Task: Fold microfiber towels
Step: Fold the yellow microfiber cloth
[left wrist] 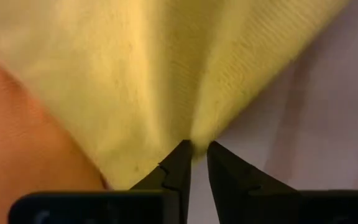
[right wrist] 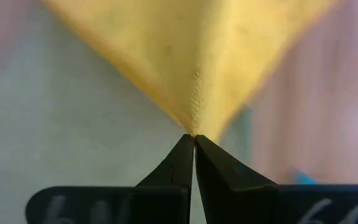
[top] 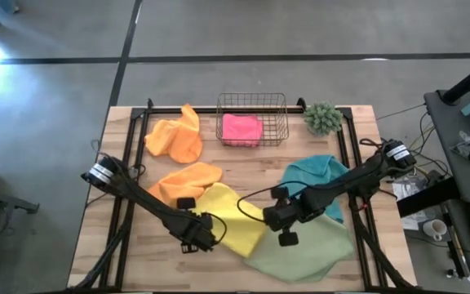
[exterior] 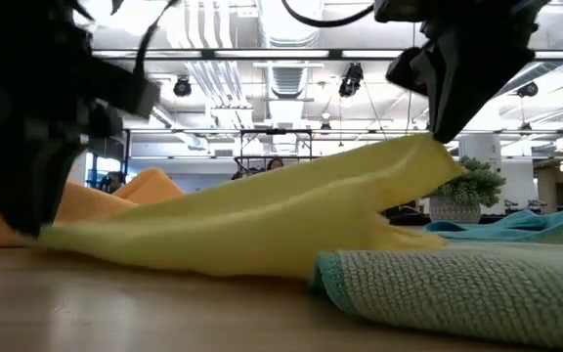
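**Yellow towel stretched between both end effectors**

Nearest to us, at the front of the bench (top: pixel 129 245), we have the yellow towel (top: pixel 233 219) held at two corners. Our left end effector (top: pixel 212 233) sits low at the towel's front-left corner; in the left wrist view its fingers (left wrist: pixel 178 168) are nearly together with the yellow edge caught between them, so we judge it to be pinching that corner, though a thin gap shows. Our right end effector (top: pixel 277 219) is at the towel's right corner, fingers pressed together on the cloth, as the right wrist view shows (right wrist: pixel 194 140). In the low view this corner is lifted off the bench while the left one stays down, so the towel slopes upward from left to right.

The relation we depend on: the towel's long axis runs left to right between the two end effectors, each at its own end, neither nearer than the other. We judge the next move to be a lift or spread along that line.

Under the towel's right part lies the light green towel (top: pixel 308 245); an orange towel (top: pixel 182 181) touches its left side, and the teal towel (top: pixel 321 175) lies beyond. Farther back sit a second orange towel (top: pixel 178 137), the pink towel (top: pixel 241 128) in the wire basket (top: pixel 251 101), and a small plant (top: pixel 323 118).
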